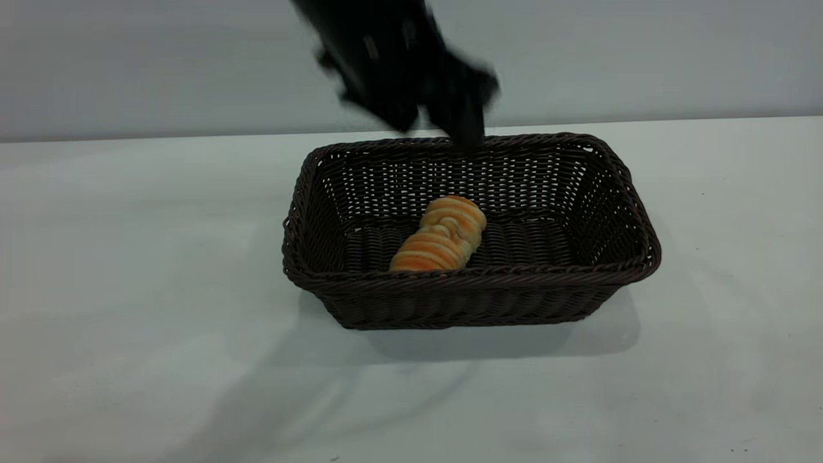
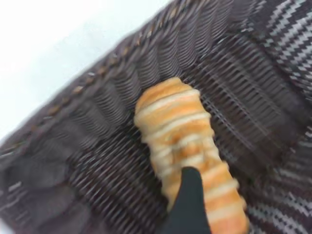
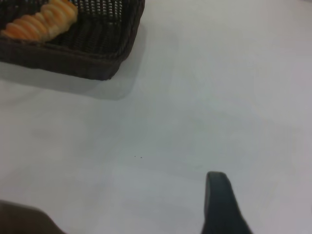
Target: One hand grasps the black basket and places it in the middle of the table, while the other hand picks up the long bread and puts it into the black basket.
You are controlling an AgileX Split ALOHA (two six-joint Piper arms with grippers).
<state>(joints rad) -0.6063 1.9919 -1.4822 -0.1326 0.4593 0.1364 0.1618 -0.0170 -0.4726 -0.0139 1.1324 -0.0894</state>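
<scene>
One long bread lies inside the black basket, which sits mid-table, so both placements look done. Left gripper hangs above the far rim, grasping nothing; its jaws are fully parted. Right gripper's finger rests well apart from the basket, state undetermined.

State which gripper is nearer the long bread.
Left. The left gripper hangs above the black basket's far rim, over the long bread; the right gripper is outside the basket, over the table.
</scene>
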